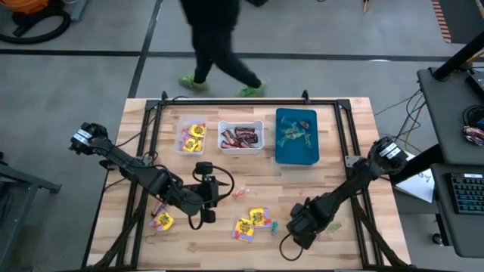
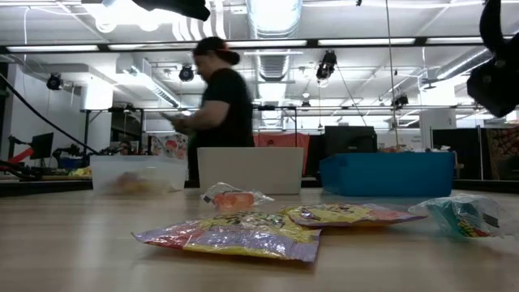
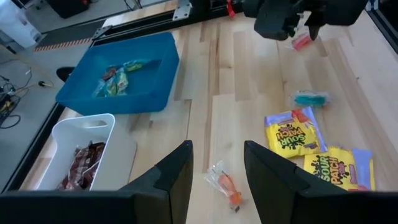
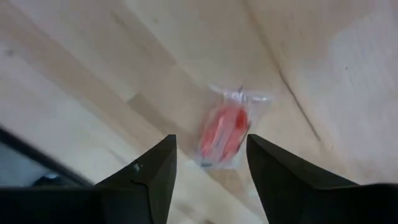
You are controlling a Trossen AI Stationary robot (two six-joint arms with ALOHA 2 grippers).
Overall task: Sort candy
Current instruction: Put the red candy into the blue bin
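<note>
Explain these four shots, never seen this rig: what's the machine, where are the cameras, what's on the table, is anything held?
It is a robot with two dark arms at a wooden table, each ending in a two-finger claw. One picture looks straight down from overhead, one looks level across the tabletop, and the other two come from cameras on each wrist.

Along the table's far side stand a clear bin with yellow packets, a white bin with dark bars, and a blue bin with small green pieces. Loose yellow packets lie near the front.

The left claw is open above an orange wrapped sweet. The right claw is open over a red wrapped sweet lying on the wood. Neither holds anything. A person walks behind the table.
</note>
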